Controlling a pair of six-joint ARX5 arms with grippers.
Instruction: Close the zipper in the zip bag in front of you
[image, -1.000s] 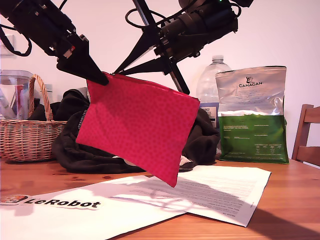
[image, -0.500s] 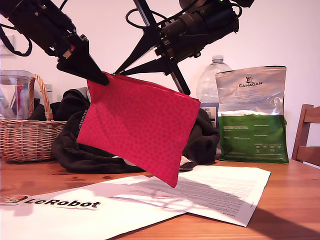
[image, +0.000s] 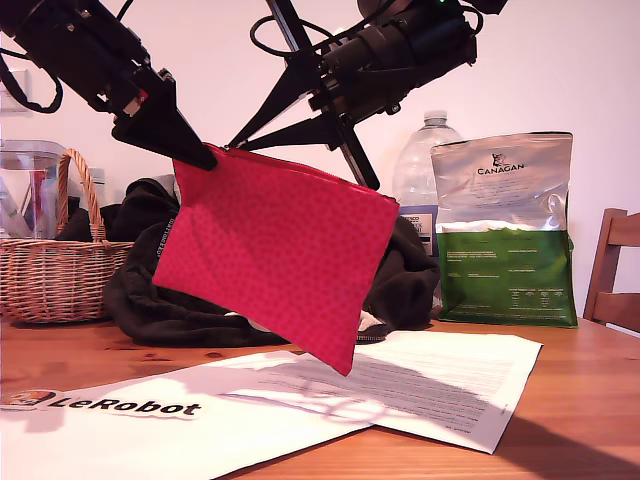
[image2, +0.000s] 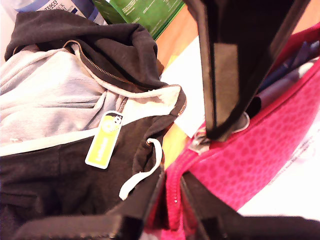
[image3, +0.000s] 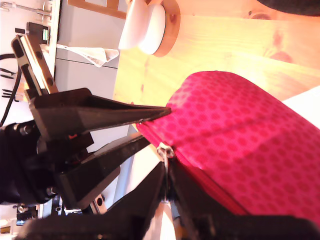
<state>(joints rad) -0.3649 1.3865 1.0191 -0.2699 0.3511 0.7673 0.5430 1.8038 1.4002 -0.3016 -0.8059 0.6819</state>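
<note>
The red zip bag (image: 280, 250) hangs tilted in the air above the table. My first gripper (image: 205, 155) is shut on its upper corner at the exterior view's left; the first wrist view shows the fabric (image2: 250, 160) pinched in this gripper (image2: 172, 185). My second gripper (image: 232, 147) reaches in from above, close beside the first, and is shut (image3: 165, 172) on the silver pull tab (image3: 165, 150) of the zipper (image: 300, 170). In the first wrist view the pull tab (image2: 200, 143) sits under the second gripper's finger (image2: 230, 75). Beyond the tab the bag's mouth gapes.
A dark hoodie (image: 150, 290) lies behind the bag, with a wicker basket (image: 55, 270) at the exterior view's left. A water bottle (image: 420, 170), a green-and-silver Canagan bag (image: 505, 230) and a chair (image: 615, 270) stand at its right. Printed papers (image: 300, 400) cover the wooden table (image: 580, 420).
</note>
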